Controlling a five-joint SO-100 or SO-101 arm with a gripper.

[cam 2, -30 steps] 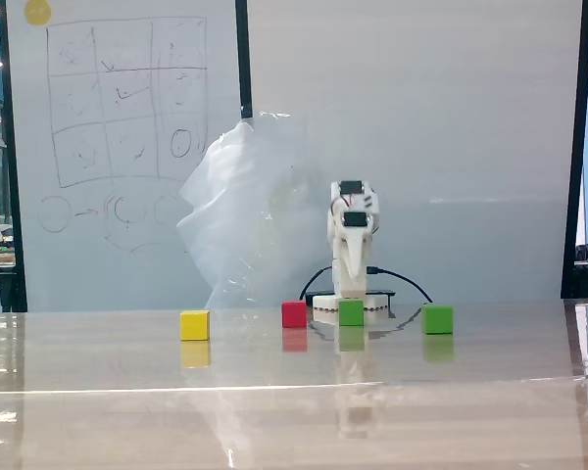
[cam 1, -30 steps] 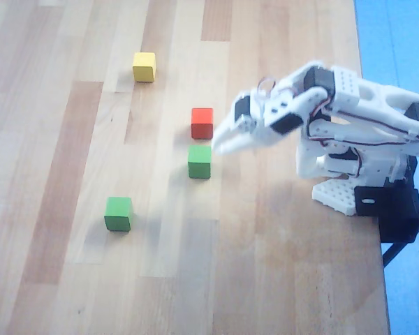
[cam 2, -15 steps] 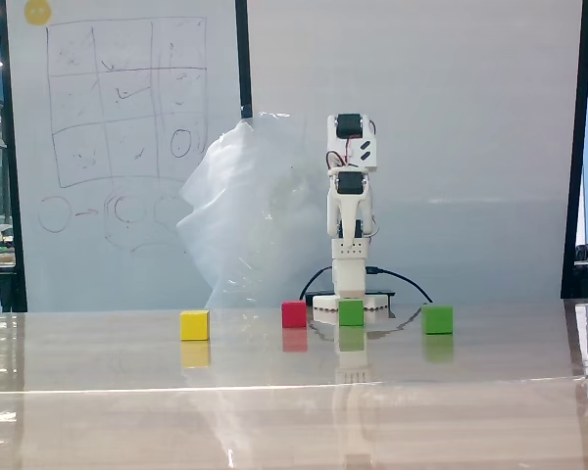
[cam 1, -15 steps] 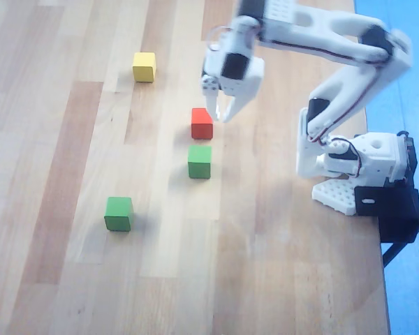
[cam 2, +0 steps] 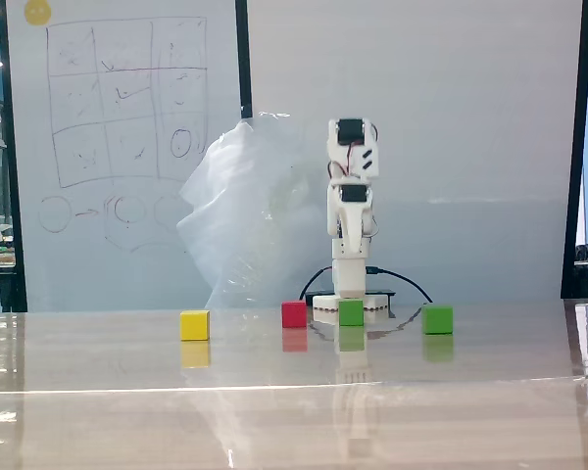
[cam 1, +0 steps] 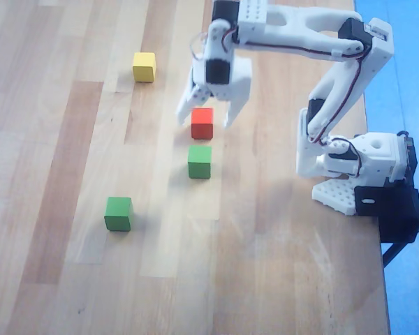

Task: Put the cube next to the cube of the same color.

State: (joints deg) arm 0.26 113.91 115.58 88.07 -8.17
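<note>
In the overhead view the white gripper point(cam 1: 204, 118) hangs with its jaws spread wide, one on each side of the red cube point(cam 1: 202, 123), gripping nothing. Just below the red cube lies a green cube point(cam 1: 200, 162), the two close but apart. The other green cube point(cam 1: 118, 213) sits well apart, lower left on the wooden table point(cam 1: 56, 139). The yellow cube point(cam 1: 144, 67) lies upper left of the gripper.

It looked like a classroom or a lab. A whiteboard point(cam 2: 122, 147) with drawn boxes and circles stood at the far left. A small white robot arm point(cam 2: 351, 230) sat on a long wooden table point(cam 1: 63, 279) with colored blocks.
</note>
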